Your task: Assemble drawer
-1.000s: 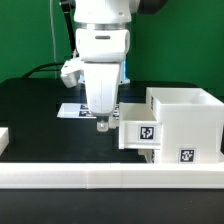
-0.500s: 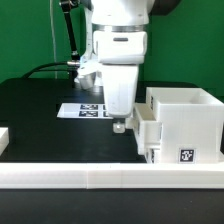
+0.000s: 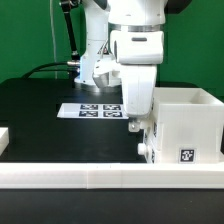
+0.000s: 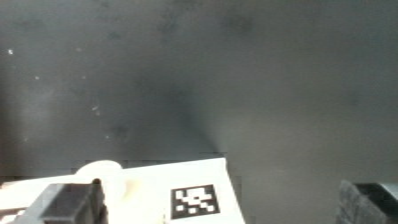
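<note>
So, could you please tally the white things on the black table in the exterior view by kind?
Drawer housing: 1
Drawer tray, pushed into the housing: 1
Marker board: 1
Long rail along the near edge: 1
Small white piece at the exterior view's left edge, cut off: 1
Total: 5

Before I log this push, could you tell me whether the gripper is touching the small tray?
Cannot tell. In the exterior view the gripper overlaps the small tray pushed into the housing; neither view plainly shows contact or gap.

housing (image 3: 185,120): white plastic, smooth | table (image 3: 50,115): black, matt
</note>
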